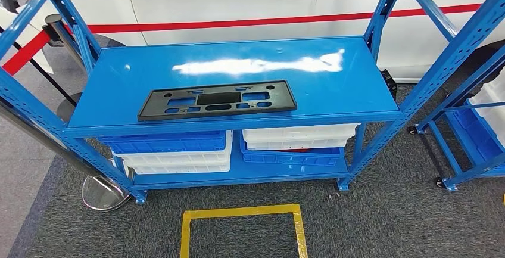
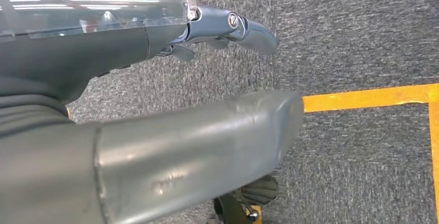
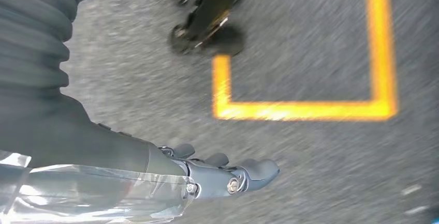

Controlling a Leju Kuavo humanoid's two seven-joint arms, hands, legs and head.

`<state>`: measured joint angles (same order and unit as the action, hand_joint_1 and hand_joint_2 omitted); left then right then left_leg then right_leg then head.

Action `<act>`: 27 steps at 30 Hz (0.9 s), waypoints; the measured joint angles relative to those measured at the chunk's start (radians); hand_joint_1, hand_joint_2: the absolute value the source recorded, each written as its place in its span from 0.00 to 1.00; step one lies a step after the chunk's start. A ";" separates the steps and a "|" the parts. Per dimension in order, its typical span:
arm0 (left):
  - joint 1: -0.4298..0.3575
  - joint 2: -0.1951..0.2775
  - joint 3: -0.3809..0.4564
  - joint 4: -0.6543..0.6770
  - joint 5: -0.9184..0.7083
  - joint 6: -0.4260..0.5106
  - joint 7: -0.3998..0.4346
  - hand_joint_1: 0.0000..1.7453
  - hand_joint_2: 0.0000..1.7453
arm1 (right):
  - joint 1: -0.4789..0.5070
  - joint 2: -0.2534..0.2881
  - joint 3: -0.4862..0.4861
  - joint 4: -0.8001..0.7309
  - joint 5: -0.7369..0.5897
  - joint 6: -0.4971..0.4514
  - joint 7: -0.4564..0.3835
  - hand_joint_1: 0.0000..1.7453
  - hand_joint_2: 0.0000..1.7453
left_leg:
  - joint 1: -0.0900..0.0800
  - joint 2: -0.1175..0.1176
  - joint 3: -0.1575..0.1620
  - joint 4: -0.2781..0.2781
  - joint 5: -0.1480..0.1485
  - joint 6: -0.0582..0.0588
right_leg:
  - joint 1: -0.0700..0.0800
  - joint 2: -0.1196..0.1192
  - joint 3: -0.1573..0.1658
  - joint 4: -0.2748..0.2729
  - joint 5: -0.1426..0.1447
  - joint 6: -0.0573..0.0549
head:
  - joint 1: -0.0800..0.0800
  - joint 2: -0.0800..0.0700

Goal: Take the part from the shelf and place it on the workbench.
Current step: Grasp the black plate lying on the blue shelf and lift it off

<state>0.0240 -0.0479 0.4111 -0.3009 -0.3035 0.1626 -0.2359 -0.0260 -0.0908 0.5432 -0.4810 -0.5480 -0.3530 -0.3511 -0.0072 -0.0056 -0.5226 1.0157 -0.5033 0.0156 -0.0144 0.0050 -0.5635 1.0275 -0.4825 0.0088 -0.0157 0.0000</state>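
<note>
Left hand: my left hand (image 2: 171, 105) hung over the grey carpet (image 2: 357, 32), fingers (image 2: 256, 35) stretched out straight and apart from the thumb, grasping nothing.
Right hand: my right hand (image 3: 155, 167) also hung over the carpet, fingers (image 3: 256, 172) extended, nothing in it.
Floor mark: a yellow taped square (image 1: 243, 228) lay on the carpet in front of the shelf (image 1: 238, 67).
Crates: under the top board I saw stacked blue and white crates (image 1: 172, 151) on the left and a white crate over a blue one (image 1: 295, 145) on the right; I could not tell what was in them, apart from a sliver of red in the right stack.
Part: the black part (image 1: 217, 99), a flat plate with cut-outs, lay flat on the blue top board near its front edge.
Part axis: its long axis ran left to right along the shelf's front edge, the right end slightly farther back.
</note>
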 joint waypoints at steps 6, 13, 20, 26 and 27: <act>-0.008 -0.006 0.033 0.012 -0.030 0.007 -0.021 0.00 0.00 | 0.005 -0.005 -0.059 -0.186 0.120 0.013 -0.018 0.00 1.00 | 0.000 0.000 0.000 0.000 0.000 0.000 | 0.000 0.000 0.000 0.000 0.000 0.000 | 0.000 0.000; -0.017 -0.009 0.066 0.024 -0.064 0.016 -0.043 0.00 0.00 | 0.010 -0.023 -0.092 -0.429 0.246 0.042 -0.039 0.00 1.00 | -0.003 0.000 -0.001 0.004 0.000 0.001 | -0.004 0.000 0.000 -0.001 0.002 0.002 | 0.000 0.000; -0.025 -0.012 0.099 0.034 -0.105 0.019 -0.063 0.00 0.00 | 0.009 -0.049 -0.093 -0.689 0.332 0.100 -0.033 0.00 1.00 | -0.007 0.000 -0.006 0.010 -0.001 0.014 | -0.008 0.000 0.001 -0.006 0.007 0.015 | -0.001 0.000; -0.033 -0.025 0.124 0.043 -0.145 0.020 -0.078 0.00 0.00 | 0.012 -0.091 -0.089 -0.911 0.400 0.154 -0.008 0.00 1.00 | 0.005 0.005 0.007 -0.024 0.024 0.040 | -0.005 -0.001 -0.090 0.184 -0.096 0.030 | 0.005 0.000; -0.033 -0.028 0.129 0.045 -0.152 0.020 -0.080 0.00 0.00 | 0.014 -0.098 -0.087 -0.945 0.414 0.162 -0.003 0.00 1.00 | 0.005 0.005 0.006 -0.023 0.024 0.040 | -0.006 -0.001 -0.119 0.237 -0.111 0.032 | 0.006 0.000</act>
<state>-0.0093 -0.0756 0.5399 -0.2558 -0.4556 0.1831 -0.3157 -0.0116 -0.1888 0.4558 -1.4262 -0.1336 -0.1914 -0.3545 -0.0024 -0.0010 -0.5164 0.9926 -0.4798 0.0555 -0.0200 0.0038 -0.6825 1.2649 -0.5936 0.0407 -0.0102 0.0000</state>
